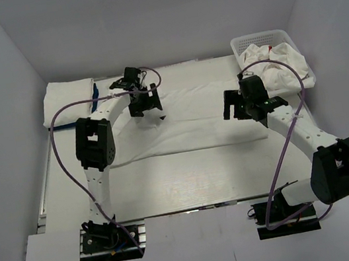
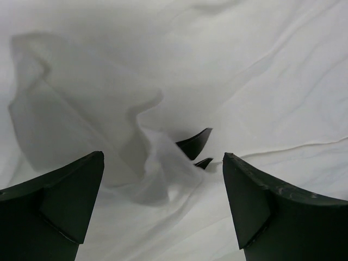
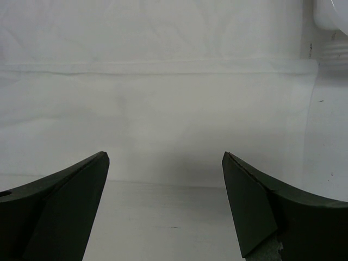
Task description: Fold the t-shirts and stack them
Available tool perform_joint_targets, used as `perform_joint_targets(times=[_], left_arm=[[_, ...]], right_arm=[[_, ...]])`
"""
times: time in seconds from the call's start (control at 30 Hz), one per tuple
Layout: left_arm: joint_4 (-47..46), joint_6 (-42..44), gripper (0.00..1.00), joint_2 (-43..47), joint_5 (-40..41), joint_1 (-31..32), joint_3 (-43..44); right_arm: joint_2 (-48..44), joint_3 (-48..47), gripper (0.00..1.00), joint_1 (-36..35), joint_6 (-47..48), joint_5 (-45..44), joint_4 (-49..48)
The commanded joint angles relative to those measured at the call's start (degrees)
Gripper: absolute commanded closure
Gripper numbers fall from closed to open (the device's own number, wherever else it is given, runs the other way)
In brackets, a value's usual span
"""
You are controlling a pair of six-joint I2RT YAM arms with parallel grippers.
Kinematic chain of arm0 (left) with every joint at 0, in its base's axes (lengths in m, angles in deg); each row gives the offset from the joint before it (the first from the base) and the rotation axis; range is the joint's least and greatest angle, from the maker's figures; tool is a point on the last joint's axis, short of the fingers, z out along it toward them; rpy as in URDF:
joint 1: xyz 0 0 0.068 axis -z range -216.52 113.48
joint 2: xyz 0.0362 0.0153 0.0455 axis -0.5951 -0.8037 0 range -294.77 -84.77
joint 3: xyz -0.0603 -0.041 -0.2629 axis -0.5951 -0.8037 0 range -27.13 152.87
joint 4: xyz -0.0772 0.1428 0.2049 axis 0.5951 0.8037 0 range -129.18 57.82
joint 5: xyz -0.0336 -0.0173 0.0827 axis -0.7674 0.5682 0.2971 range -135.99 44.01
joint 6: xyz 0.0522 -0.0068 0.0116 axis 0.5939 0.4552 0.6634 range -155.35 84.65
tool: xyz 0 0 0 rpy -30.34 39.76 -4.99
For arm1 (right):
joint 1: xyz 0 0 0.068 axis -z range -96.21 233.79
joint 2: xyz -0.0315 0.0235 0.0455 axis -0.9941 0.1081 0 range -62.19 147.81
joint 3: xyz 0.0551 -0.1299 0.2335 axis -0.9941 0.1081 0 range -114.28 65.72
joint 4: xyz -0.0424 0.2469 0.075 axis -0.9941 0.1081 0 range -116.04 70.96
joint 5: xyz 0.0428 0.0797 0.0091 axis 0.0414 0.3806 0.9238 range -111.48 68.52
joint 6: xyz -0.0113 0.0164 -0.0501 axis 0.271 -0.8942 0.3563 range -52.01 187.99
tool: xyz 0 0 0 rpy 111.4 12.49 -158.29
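Currently white t-shirt (image 1: pixel 193 119) lies lengthwise left-right, left claw (image 1: pixel 149 110) above it, right claw (image 1: pixel 237 109) at its end, both spread empty.

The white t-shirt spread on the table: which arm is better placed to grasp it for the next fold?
Probably the left. The left gripper, open, hangs just above a raised fold of the white t-shirt, easy to pinch. The right gripper, open too, faces only flat cloth near its edge.
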Motion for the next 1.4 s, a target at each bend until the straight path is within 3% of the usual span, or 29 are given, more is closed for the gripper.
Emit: perform_joint_targets(times=[0.0, 0.17, 0.27, 0.43, 0.57, 0.8, 1.03, 1.17, 1.2, 1.27, 1.3, 1.33, 1.37], left_arm=[[-5.2, 0.4, 0.0, -0.1, -2.7, 0.5, 2.9], [-4.3, 0.4, 0.0, -4.4, -6.8, 0.5, 9.0], [-2.8, 0.4, 0.0, -3.2, -4.6, 0.5, 9.9], [-4.1, 2.5, 0.0, 5.7, 1.3, 0.5, 1.5], [-1.4, 6.5, 0.0, 8.1, 2.7, -0.2, 0.1], [6.8, 10.0, 0.02, -0.9, 1.7, 1.0, 8.8], [7.5, 10.7, 0.13, -1.4, 1.8, 1.0, 8.0], [6.1, 10.7, 0.35, -0.1, 0.6, 1.0, 6.7], [6.1, 11.3, 0.48, -0.1, 0.1, 1.0, 6.7], [5.6, 11.3, 0.63, -0.1, -0.7, 1.0, 6.7], [5.6, 11.9, 0.83, -0.1, -0.7, 1.0, 6.7], [5.6, 11.9, 0.95, -0.1, -0.7, 1.0, 7.2], [5.6, 11.9, 1.0, -0.1, -0.7, 1.0, 7.9]], right_arm=[[-1.7, 0.5, 0.1, 0.1, 0.8, -1.1, -1.0], [-2.1, 0.0, 0.1, 0.0, 0.9, -2.2, -0.1], [-2.6, 0.0, 0.1, 0.1, 1.2, -2.4, -0.1], [-1.5, 0.0, 0.1, 0.2, 1.5, -1.5, -0.5], [-0.6, -0.4, 0.1, 0.2, 1.5, -0.6, 0.1], [-0.7, -0.6, 0.1, 0.1, 1.9, -0.8, 0.2], [-1.3, -0.4, 0.1, 0.1, 1.9, -0.8, 0.7], [-0.8, -0.7, 0.1, 0.1, 2.2, -0.7, 0.7], [-0.6, -0.7, 0.1, 0.0, 2.2, -0.7, 0.8], [-0.3, -0.8, 0.1, 0.1, 2.4, -0.4, 0.8], [-0.1, -0.8, 0.1, 0.1, 2.2, -0.3, 0.9], [0.1, -0.8, 0.1, 0.2, 2.4, -0.2, 1.0], [0.2, -1.0, 0.1, 0.0, 2.3, -0.1, 1.0]])
